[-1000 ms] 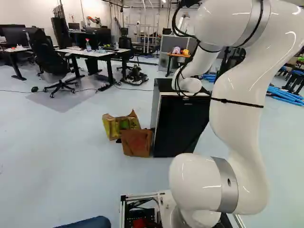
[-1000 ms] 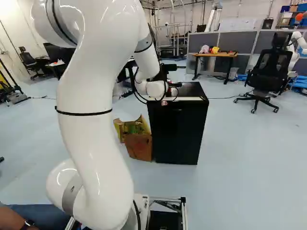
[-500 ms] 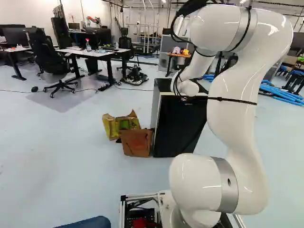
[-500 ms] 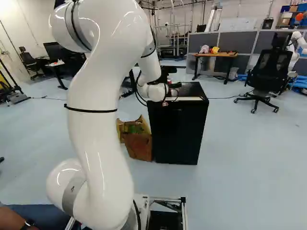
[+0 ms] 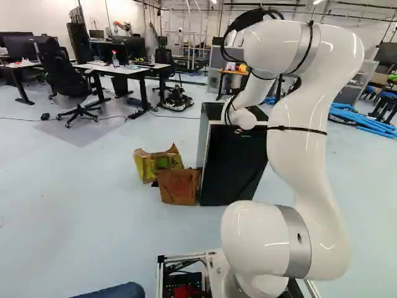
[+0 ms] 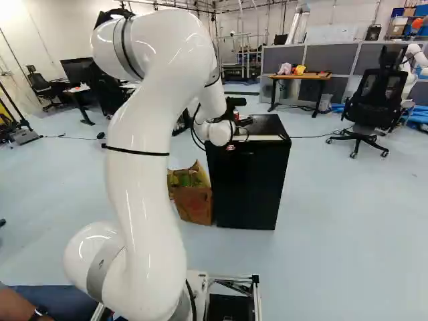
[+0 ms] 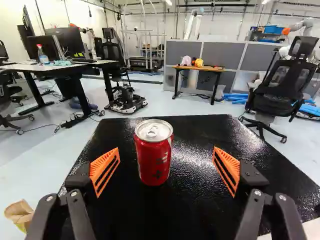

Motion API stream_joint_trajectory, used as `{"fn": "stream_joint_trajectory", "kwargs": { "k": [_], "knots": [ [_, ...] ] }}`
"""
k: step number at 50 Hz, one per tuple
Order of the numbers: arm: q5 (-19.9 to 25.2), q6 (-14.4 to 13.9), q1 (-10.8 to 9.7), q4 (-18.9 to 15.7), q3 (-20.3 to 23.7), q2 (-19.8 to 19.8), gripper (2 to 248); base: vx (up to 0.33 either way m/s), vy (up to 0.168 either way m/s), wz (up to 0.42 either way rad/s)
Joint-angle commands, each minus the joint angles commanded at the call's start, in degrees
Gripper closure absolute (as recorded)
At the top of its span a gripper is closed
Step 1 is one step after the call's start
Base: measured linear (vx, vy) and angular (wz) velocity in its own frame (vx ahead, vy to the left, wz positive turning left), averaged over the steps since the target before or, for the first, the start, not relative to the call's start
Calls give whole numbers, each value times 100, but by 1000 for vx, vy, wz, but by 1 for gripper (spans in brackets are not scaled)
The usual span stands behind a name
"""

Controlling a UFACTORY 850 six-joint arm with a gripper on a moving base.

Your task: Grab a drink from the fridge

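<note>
In the right base view my gripper (image 6: 246, 122) shows as a small dark shape at the top of the black fridge (image 6: 246, 184), partly hidden by the wrist. The wrist view has the gripper (image 7: 166, 162) open, its orange-padded fingers wide apart. A red drink can (image 7: 153, 159) stands upright on the fridge's black top (image 7: 200, 132), in line with the gap and nearer one finger. Neither finger touches it. The fridge door is closed. In the left base view the arm's white wrist covers part of the fridge's top edge (image 5: 214, 123).
A brown paper bag (image 5: 178, 186) and a yellow-green bag (image 5: 155, 164) stand on the floor beside the fridge. Behind are a wooden-topped table (image 6: 297, 76), an office chair (image 6: 376, 100) and grey partitions. Another robot (image 6: 420, 59) stands at the far right.
The arm's upper part has come down and shifted left in the left base view, right in the right base view. Its wrist has sunk slightly at the fridge. The base has stayed put.
</note>
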Motion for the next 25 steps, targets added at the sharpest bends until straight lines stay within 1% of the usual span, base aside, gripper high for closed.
{"fn": "stream_joint_trajectory", "kwargs": {
  "k": [6, 17, 20, 25],
  "knots": [
    [0, 0, 8, 0, -72, -53, 3, 0, 0, 0],
    [0, 0, 8, 0, -75, -56, 3, 0, 0, 0],
    [0, 64, 8, 0, -75, -56, 3, 0, 0, 0],
    [0, 282, 8, 0, -75, -56, 3, 0, 0, 0]
  ]
}}
